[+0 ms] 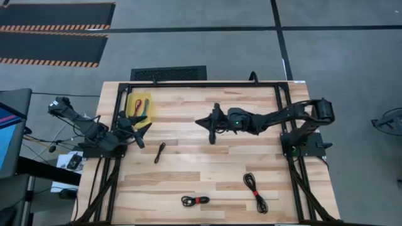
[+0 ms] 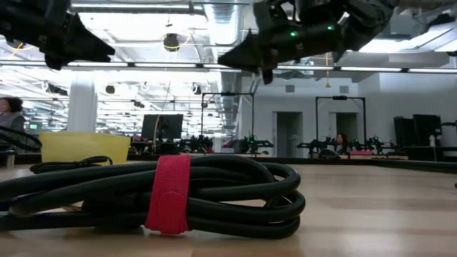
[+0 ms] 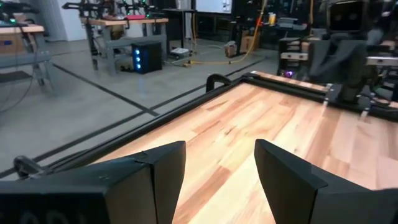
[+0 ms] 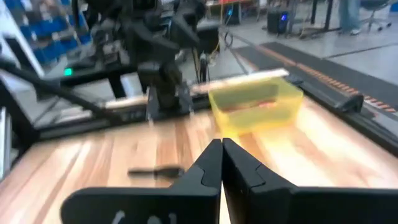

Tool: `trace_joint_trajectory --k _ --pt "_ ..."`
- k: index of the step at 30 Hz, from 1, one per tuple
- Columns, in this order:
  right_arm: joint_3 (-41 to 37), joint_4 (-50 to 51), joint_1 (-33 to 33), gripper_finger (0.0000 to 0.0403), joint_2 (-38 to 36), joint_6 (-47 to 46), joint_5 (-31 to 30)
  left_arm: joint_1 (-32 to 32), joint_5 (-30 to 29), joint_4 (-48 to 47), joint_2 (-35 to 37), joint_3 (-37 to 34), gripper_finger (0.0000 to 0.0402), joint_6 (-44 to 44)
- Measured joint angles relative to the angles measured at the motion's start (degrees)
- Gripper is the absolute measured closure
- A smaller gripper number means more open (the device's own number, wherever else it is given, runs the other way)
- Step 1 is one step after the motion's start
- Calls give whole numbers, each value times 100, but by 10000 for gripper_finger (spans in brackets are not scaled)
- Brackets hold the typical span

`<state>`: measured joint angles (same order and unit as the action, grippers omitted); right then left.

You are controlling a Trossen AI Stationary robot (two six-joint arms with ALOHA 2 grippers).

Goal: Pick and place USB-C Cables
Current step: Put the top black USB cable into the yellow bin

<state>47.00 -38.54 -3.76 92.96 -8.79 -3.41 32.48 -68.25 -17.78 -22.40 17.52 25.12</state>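
A plain black cable (image 1: 159,152) lies on the wooden table left of centre; it also shows in the right wrist view (image 4: 155,170). Two black cables with red ties lie near the front edge, one (image 1: 195,200) near the middle and one (image 1: 255,190) to its right; one fills the low view (image 2: 171,193). A yellow bin (image 1: 139,103) at the far left holds a teal cable (image 1: 145,107) and a red cable (image 1: 135,104). My left gripper (image 1: 144,134) is open and empty just in front of the bin. My right gripper (image 1: 201,122) is shut and empty above the table's middle, pointing toward the bin (image 4: 258,106).
A black metal frame (image 1: 201,84) runs along the table's far edge and sides. Both arm bases stand at the table's left and right edges. Bare wood lies between the plain black cable and the front cables. People show far off in the room behind.
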Motion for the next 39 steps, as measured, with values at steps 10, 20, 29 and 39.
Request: trace_joint_trajectory --k 10,20,29,39 --pt "56 471 9 339 -163 -176 961 -283 620 52 -172 0 217 -157" --pt "1286 882 347 250 1294 300 1260 -612 752 864 -159 0 217 -746" --pt "4565 4118 157 176 3119 877 1238 -799 606 1243 -157 0 217 -1354" --pt "7622 5599 141 180 4923 1311 1241 -952 525 1237 -157 0 217 -1649"
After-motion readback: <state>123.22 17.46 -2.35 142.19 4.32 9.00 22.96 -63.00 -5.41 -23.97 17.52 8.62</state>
